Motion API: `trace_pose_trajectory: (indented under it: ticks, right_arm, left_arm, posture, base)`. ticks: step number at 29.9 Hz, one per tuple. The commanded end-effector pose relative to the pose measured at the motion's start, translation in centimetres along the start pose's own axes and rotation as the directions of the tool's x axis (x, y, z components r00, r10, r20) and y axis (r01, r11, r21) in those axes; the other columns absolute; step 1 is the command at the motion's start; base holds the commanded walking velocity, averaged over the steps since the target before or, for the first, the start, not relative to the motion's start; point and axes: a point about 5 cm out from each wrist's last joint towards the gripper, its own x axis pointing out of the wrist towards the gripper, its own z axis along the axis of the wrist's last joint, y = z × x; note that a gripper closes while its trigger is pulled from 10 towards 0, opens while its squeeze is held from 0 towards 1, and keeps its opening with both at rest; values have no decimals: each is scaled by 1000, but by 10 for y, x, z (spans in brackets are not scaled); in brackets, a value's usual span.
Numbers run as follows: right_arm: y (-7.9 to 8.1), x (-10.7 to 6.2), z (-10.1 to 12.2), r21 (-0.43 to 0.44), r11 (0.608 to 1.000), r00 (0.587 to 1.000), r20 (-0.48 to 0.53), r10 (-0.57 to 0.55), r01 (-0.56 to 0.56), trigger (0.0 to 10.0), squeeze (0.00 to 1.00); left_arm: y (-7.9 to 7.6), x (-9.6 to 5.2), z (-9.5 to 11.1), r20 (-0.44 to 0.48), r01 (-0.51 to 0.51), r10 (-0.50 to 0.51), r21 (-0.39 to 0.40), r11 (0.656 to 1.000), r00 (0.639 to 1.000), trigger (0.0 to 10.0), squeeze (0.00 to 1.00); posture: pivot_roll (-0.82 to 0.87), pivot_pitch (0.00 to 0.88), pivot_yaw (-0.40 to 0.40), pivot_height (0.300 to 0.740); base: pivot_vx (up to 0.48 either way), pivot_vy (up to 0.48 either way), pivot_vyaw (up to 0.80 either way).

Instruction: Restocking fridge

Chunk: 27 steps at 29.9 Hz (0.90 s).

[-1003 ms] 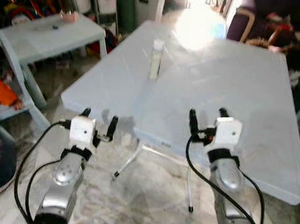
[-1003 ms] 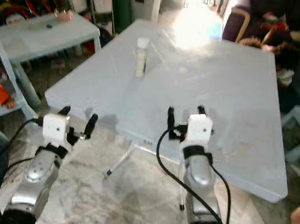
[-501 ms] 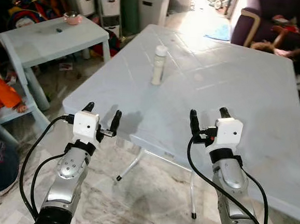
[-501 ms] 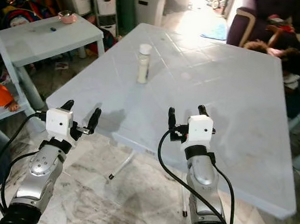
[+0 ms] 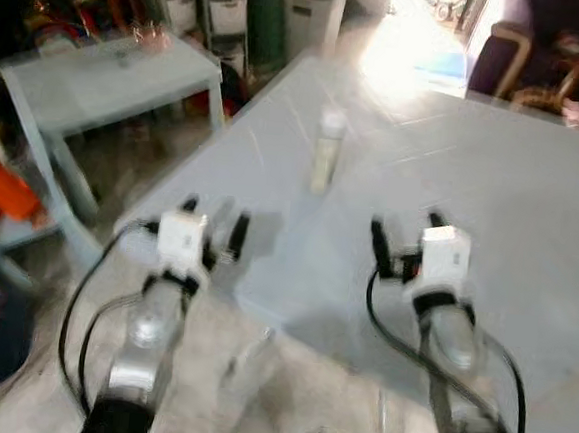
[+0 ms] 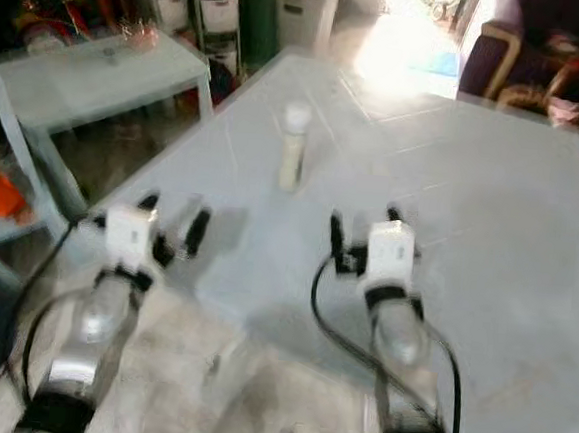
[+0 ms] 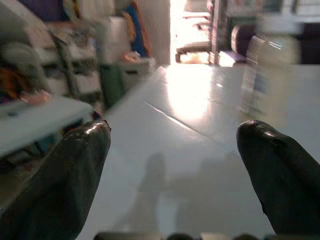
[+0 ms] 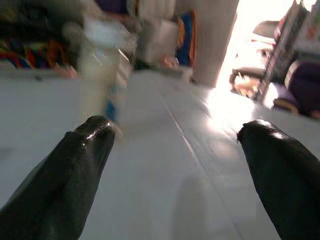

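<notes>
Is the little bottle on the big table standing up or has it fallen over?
Standing up. The bottle is upright on the table, its white cap on top, ahead of both open grippers and touched by neither.

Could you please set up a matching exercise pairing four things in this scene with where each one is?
Things:
1. bottle
2. left end effector
3. right end effector
4. small side table

Places:
A. over the big table, well in from the near edge
B. standing upright on the big table, ahead of both end effectors
C. on the floor off the big table's left side
D. at the big table's near left corner

Pairs: 1-B, 2-D, 3-A, 4-C
</notes>
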Motion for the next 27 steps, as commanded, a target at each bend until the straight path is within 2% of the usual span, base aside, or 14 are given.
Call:
trace_pose_trajectory:
  ticks: [1,10,11,17,19,22,27]
  right_arm:
    - [9,3,5,10,1000,999,24,24,-24,10000,0]
    - [9,7,6,11,999,999,27,38,-38,10000,0]
    - [6,13,9,-19,998,998,38,55,-54,10000,0]
    - [-20,35,20,-56,998,998,58,26,-22,10000,0]
    - [-27,44,24,-96,995,997,62,36,-29,10000,0]
    - [-29,50,27,-121,992,996,68,50,-42,10000,0]
    - [-24,62,31,-91,990,991,74,113,-106,10000,0]
  left_arm:
    - [11,-4,0,-5,-31,31,21,999,1000,10000,0]
    - [13,-3,1,-5,-36,36,28,999,999,10000,0]
    - [13,-3,1,-6,-36,36,32,999,999,10000,0]
    - [17,-8,1,-9,-43,43,49,998,999,10000,0]
    - [19,-10,1,-13,-45,46,58,997,999,10000,0]
    - [20,-12,2,-14,-48,49,64,997,999,10000,0]
    - [24,-16,3,-16,-53,55,85,995,998,10000,0]
  posture:
    - [-47,0,-5,740]
    - [-39,0,-5,740]
    - [-38,0,-4,740]
    - [-25,0,-2,740]
    - [-11,0,-2,740]
    - [-3,0,1,740]
    - [20,0,9,740]
  base:
    - [0,0,0]
    - [0,0,0]
    - [0,0,0]
    - [0,0,0]
    - [0,0,0]
    - [0,0,0]
    - [0,0,0]
